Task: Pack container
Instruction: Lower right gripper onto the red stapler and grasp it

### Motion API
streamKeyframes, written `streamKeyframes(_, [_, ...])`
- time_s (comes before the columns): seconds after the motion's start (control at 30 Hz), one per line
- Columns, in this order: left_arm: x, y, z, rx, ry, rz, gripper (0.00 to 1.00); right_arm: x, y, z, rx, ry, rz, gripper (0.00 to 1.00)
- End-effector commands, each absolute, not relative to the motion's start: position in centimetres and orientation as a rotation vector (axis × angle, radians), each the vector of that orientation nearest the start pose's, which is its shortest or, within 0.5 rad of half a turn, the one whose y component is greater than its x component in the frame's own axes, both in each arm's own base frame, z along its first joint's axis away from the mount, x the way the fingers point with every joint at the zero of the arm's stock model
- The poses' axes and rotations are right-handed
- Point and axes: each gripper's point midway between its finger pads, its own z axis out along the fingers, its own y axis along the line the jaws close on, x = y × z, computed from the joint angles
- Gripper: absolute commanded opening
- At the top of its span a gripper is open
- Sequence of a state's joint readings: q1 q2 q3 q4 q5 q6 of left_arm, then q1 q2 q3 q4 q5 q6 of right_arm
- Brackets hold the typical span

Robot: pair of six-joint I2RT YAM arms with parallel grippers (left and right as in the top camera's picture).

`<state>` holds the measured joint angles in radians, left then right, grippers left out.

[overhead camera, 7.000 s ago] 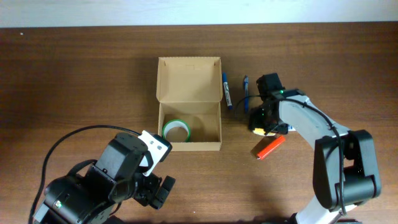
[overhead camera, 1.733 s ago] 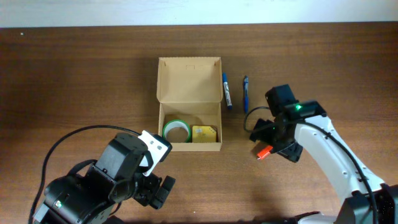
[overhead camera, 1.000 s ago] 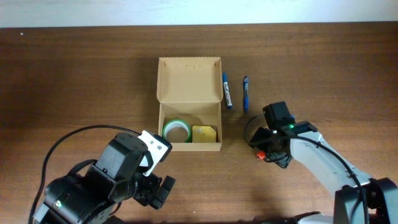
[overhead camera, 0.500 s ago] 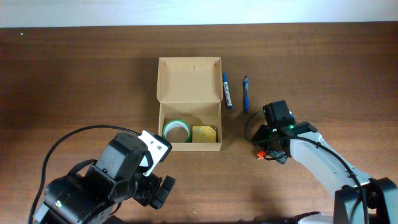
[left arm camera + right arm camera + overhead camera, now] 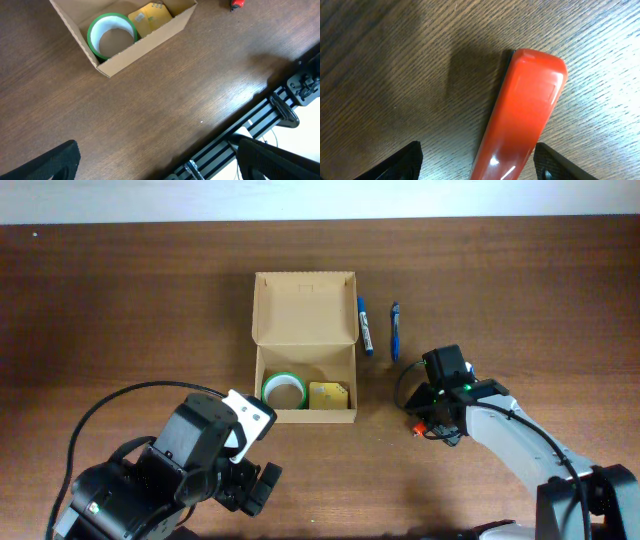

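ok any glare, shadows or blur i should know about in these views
Right wrist: a small glare spot near the lower end of the glossy red object, a soft shadow on the table to its left, fingertips dark and out of focus. Left wrist: tape roll sharp, fingers blurred black shapes. Overhead: even light, no glare on the container.

Box (image 5: pixel 310 416) mid tabletop (image 5: pixel 130 310), lid open to rear, tape (image 5: pixel 283 390) in box's L half, pad (image 5: pixel 329 395) touching it on R, pen (image 5: pixel 365 325) just R of lid, 2nd pen (image 5: pixel 395 332) R of that, stapler (image 5: pixel 525 110) on tabletop R of box, in front of pens.
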<state>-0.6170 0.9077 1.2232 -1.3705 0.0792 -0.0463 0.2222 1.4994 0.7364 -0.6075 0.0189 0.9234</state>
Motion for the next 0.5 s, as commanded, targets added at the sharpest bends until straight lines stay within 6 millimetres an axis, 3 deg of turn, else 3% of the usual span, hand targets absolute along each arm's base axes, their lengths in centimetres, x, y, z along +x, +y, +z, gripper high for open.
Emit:
streamKeyframes(0.0, [14.85, -12.48, 24.73, 0.77, 2.529, -0.352, 1.0, 26.06, 4.92, 0.34, 1.056, 2.775, 0.091, 0.72])
streamKeyframes(0.23, [14.85, -12.48, 24.73, 0.77, 2.529, -0.352, 1.0, 25.96, 4.9, -0.22, 1.06, 2.79, 0.077, 0.72])
streamKeyframes(0.47, [14.85, -12.48, 24.73, 0.77, 2.529, -0.352, 1.0, 26.22, 4.95, -0.18, 1.057, 2.781, 0.085, 0.44])
